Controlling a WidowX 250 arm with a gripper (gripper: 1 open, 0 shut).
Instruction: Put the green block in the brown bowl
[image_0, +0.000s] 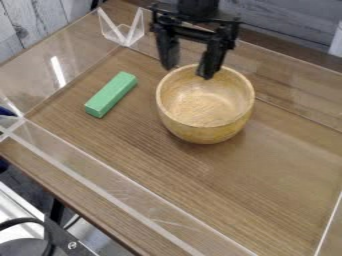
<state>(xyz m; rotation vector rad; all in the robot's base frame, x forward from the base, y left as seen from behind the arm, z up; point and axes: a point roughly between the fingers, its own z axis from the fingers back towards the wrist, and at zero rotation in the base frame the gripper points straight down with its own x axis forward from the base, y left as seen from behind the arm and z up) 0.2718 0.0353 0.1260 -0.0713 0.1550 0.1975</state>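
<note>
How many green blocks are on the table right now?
1. The green block lies flat on the wooden table, left of the brown bowl and apart from it. The bowl looks empty.

One green block (111, 94) lies at about nine o'clock on the desk (201, 180). One brown bowl (205, 105) sits near the centre, toward one o'clock. One pincer (189, 54) hangs at twelve o'clock, with two fingers (210, 60) spread wide apart. One clear V-shaped stand (124, 28) is at eleven o'clock. One desk carries them, edged by clear walls (80, 170); their number cannot be told.
</note>
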